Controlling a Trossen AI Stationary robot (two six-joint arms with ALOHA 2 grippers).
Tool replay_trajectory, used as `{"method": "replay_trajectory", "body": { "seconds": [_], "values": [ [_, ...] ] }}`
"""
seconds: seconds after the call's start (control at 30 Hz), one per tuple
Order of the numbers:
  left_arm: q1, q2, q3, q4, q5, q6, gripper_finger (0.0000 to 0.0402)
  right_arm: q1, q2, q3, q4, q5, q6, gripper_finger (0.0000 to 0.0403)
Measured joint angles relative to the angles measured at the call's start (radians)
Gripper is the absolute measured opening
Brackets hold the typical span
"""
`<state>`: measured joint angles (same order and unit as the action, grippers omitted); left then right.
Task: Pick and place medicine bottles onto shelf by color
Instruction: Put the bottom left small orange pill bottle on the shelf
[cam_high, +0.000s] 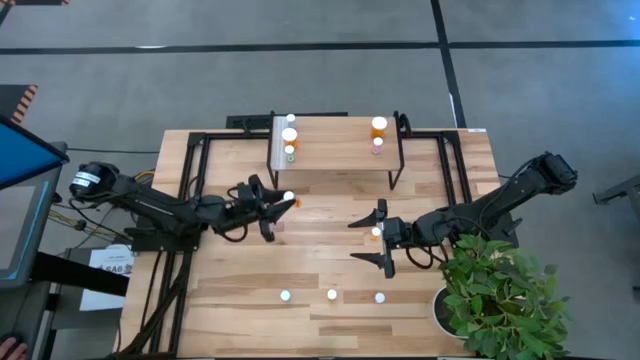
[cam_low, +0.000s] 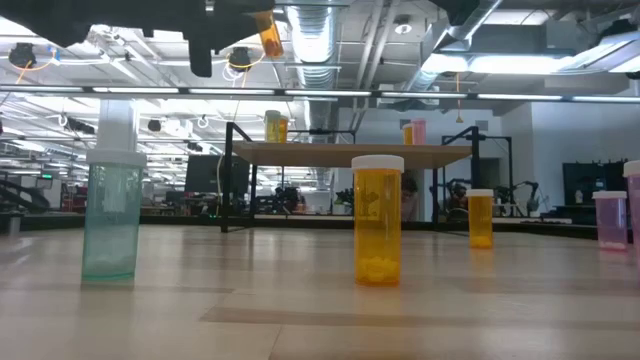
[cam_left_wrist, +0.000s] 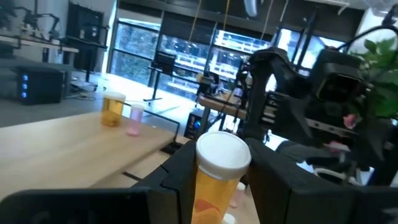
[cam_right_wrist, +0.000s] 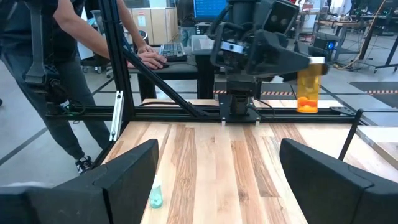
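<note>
My left gripper (cam_high: 280, 203) is shut on an orange bottle with a white cap (cam_left_wrist: 214, 174), held in the air in front of the shelf (cam_high: 335, 150); the bottle also shows in the right wrist view (cam_right_wrist: 309, 87). On the shelf stand three bottles (cam_high: 289, 135) at its left end, and an orange one (cam_high: 379, 125) and a pink one (cam_high: 377, 146) at its right. My right gripper (cam_high: 381, 238) is open and empty, high over the table, with an orange bottle (cam_high: 376, 232) below it. A green (cam_low: 110, 215), an orange (cam_low: 378, 220) and a pink bottle (cam_low: 610, 220) stand near the front edge. My left gripper pinches the orange bottle's body just below the white cap (cam_left_wrist: 205, 186) between its two fingers (cam_left_wrist: 273, 180). The fingers come level from the table's left side. The bottle stands roughly upright, cap up, lifted clear of the table (cam_right_wrist: 309, 93).
The shelf stands on thin black legs (cam_high: 398, 170) at the table's far middle. A potted plant (cam_high: 500, 295) stands at the near right corner. A black frame (cam_high: 190, 170) runs along the left side. A person (cam_right_wrist: 56, 62) is at a desk left of the table.
</note>
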<state>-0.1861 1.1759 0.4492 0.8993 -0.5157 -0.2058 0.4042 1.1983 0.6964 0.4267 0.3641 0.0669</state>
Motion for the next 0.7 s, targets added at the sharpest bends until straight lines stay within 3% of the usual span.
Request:
{"method": "replay_trajectory", "body": {
  "seconds": [0.33,0.7],
  "values": [
    [0.121,0.0,0.0,0.016,0.052,-0.028,0.0105,0.0,0.0,0.0,0.0,0.0,0.0,0.0357],
    [0.184,0.0,0.0,0.013,0.067,-0.066,0.0105,0.0,0.0,0.0,0.0,0.0,-0.018,0.0357]
  ]
}}
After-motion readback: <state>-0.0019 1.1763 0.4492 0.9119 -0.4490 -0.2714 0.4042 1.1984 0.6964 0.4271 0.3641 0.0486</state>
